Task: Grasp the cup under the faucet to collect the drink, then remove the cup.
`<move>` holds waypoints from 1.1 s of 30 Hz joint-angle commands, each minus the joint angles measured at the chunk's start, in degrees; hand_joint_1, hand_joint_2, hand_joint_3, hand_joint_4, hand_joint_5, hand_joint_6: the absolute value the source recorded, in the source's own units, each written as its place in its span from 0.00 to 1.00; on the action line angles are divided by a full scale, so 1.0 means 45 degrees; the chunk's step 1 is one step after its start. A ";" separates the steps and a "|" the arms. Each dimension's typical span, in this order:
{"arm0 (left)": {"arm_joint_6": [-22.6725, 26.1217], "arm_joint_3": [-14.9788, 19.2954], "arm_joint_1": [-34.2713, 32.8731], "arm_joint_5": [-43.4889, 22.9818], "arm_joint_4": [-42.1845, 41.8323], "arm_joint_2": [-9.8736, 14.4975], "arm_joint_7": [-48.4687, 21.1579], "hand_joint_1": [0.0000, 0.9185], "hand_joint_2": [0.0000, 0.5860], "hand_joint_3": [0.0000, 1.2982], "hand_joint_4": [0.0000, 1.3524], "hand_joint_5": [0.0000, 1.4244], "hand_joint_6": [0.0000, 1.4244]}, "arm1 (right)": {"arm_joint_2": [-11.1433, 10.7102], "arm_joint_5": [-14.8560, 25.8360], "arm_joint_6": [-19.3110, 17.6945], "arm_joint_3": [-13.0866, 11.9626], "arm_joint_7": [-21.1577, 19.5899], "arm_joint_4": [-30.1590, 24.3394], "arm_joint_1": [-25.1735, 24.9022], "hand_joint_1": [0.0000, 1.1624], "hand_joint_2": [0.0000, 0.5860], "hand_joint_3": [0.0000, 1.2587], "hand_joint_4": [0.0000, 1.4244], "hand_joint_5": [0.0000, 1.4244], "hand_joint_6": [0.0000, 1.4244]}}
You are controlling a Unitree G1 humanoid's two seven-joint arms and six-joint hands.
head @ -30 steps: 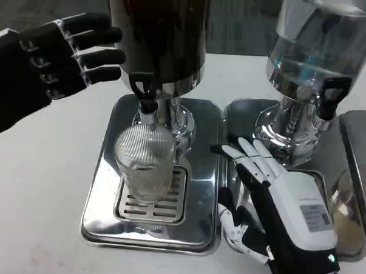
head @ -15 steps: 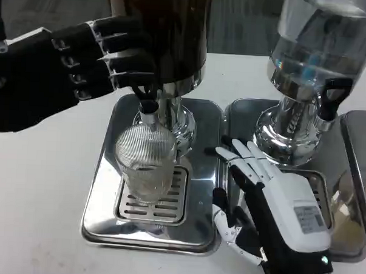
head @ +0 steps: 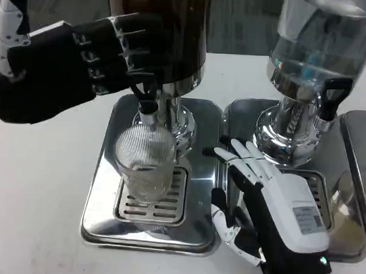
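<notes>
One ribbed clear glass cup [head: 145, 162] stands on the slotted grille of a shiny steel drip tray [head: 102, 188], directly under the black faucet [head: 146, 93] of a dark drink dispenser [head: 160, 33]. It sits just to the left of the right hand [head: 268, 204] and below the left hand [head: 77, 62], touched by neither.

The right hand lies palm-down with its white back up, fingers spread apart and holding nothing, over the seam between this tray and a second steel tray [head: 232, 124] beside it. The left hand, its dark side towards us, is in front of the dispenser's body with its fingertips above the faucet lever, not pressing it; whether they touch it I cannot tell.

A second dispenser with a clear tank [head: 318, 40] rises just beyond the right hand. Both trays rest on the white table [head: 34, 203].
</notes>
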 commanded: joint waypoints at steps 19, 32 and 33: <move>-0.1569 -0.0814 0.0314 0.1199 -0.0783 -0.0659 -0.0203 0.00 0.02 0.16 0.05 0.07 0.04 | 0.0037 0.0213 0.0112 -0.0029 -0.0128 0.0223 -0.0026 0.48 0.98 0.20 0.08 0.05 0.15; -0.4872 -0.1099 0.1169 0.2355 -0.2107 -0.0230 0.0571 0.00 0.03 0.15 0.04 0.06 0.03 | -0.0055 0.0426 0.0099 -0.0069 -0.0130 0.0301 -0.0038 0.47 0.99 0.19 0.08 0.05 0.15; -0.5377 -0.1114 0.1302 0.2507 -0.2270 -0.0196 0.0746 0.00 0.03 0.15 0.04 0.05 0.03 | -0.0055 0.0450 0.0092 -0.0064 -0.0123 0.0304 -0.0018 0.47 0.99 0.19 0.08 0.05 0.15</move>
